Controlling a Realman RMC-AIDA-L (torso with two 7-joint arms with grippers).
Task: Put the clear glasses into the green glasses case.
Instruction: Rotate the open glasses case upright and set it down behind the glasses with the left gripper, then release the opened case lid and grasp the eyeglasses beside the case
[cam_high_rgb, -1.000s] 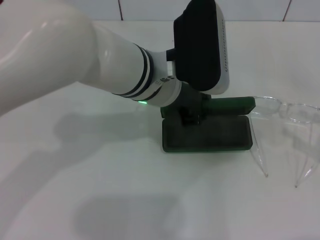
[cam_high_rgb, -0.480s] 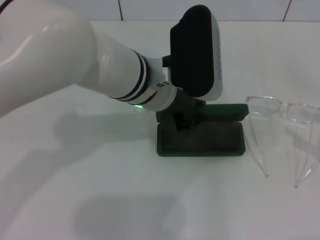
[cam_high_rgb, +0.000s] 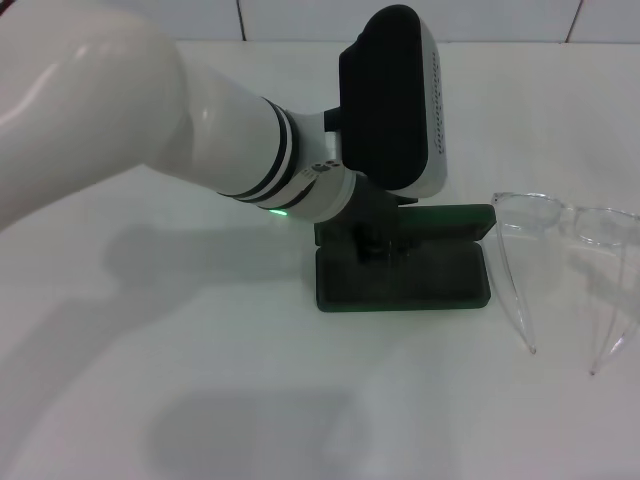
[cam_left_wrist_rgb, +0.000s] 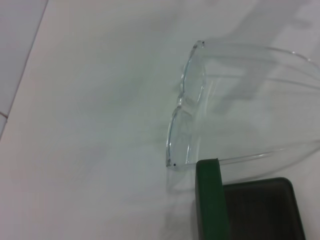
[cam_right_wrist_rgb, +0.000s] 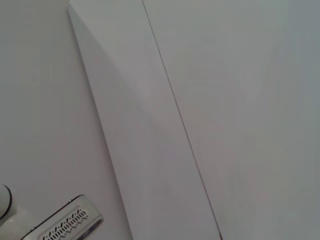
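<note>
Tabletop (cam_high_rgb: 200, 400), white and bare, fills the nearest part of the head view. Beyond it the green glasses case (cam_high_rgb: 400, 280) lies open, its dark lined tray facing up and its lid (cam_high_rgb: 455, 220) standing along the far edge. The left gripper (cam_high_rgb: 375, 245) sits down at the back of the tray, just under the lid's hinge line, at the end of a bulky white arm that reaches in from the robot's left. Its fingers are partly open but hidden by the wrist housing and the dark camera block above it, so whether it grips the case cannot be told.

To the gripper's right, just past the case's end, the clear glasses (cam_high_rgb: 565, 225) rest on the table with both thin temple arms pointing toward the robot. The left wrist view shows the front frame near the lid's corner, though contact is hard to judge.

Compared with a second ago, the case has slid toward the robot's left along with the gripper, opening a small gap where the lid had overlapped the glasses. Over the last half second it has hardly moved. That likely means the case is now positioned and freed, ready to receive the glasses.

The right gripper is out of sight, parked elsewhere.
</note>
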